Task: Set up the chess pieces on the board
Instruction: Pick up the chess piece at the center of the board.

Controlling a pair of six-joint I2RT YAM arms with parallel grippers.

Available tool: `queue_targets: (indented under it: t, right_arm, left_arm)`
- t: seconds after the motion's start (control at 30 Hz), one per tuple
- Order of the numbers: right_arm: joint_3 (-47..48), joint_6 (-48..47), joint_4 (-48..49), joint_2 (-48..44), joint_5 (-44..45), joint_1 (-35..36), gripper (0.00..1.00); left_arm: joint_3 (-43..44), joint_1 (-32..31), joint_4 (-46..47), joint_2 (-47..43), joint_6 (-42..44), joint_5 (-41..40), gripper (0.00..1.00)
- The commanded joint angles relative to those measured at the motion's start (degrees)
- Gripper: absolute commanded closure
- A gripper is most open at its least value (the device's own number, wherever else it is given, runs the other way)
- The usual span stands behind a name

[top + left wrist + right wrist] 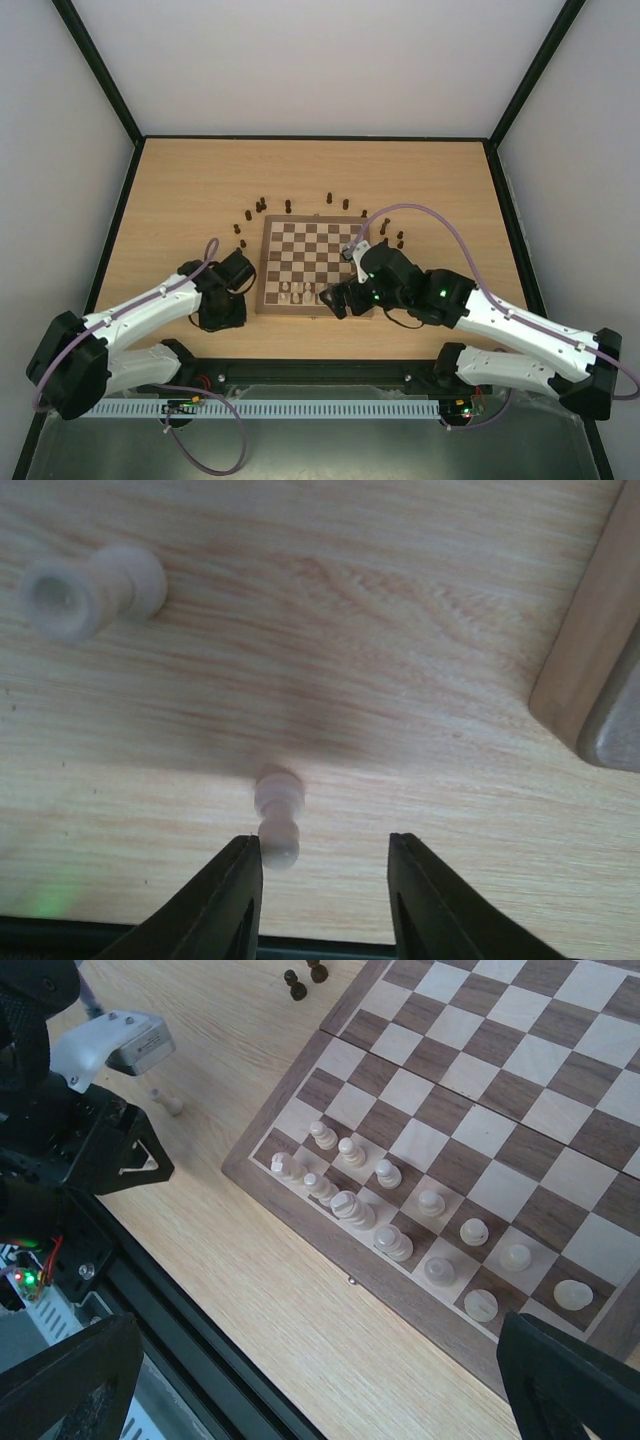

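Left gripper [325, 860] spread, pale piece [277, 820] lying beside one finger. Right gripper [320, 1340] spread wide, empty, over board [300, 1215] edge.

The light wooden tabletop [200, 190] is filling the middle of the scene, its grain showing pale and streaky up close. Black frame posts [100, 70] are rising from the tabletop's far corners, with plain white walls [330, 60] closing in behind and at both sides. A black rail [320, 372] is running along the tabletop's near edge, a white slotted strip [300, 409] is lying just nearer still, and a small green light [27, 1278] is glowing below that edge.
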Motion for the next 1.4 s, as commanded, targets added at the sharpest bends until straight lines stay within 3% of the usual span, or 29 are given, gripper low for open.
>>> queue_targets:
  t: [0.0, 0.13, 0.7, 1.2, 1.37]
  right_arm:
    - [-1.2, 0.1, -0.2, -1.7, -0.4, -0.2, 0.02]
    - [-1.8, 0.1, -0.1, -2.8, -0.8, -0.3, 0.02]
    - [-3.1, 0.0, 0.8, -6.1, -3.2, -0.3, 0.02]
    - [-3.5, 0.0, 1.0, -6.8, -3.7, -0.2, 0.03]
    - [-3.4, 0.1, 0.9, -6.2, -3.1, -0.2, 0.03]
  left_arm:
    - [-0.3, 1.3, 1.4, 0.4, -0.9, -1.4, 0.65]
    - [-0.1, 1.8, 1.1, 1.3, -1.0, -1.9, 0.69]
    - [0.1, 1.0, -1.2, 4.0, -3.3, -3.0, 0.68]
    - [0.9, 0.5, -1.9, 5.4, -2.7, -2.9, 0.97]
    - [8.5, -0.3, -7.9, 4.9, -0.6, -4.6, 0.98]
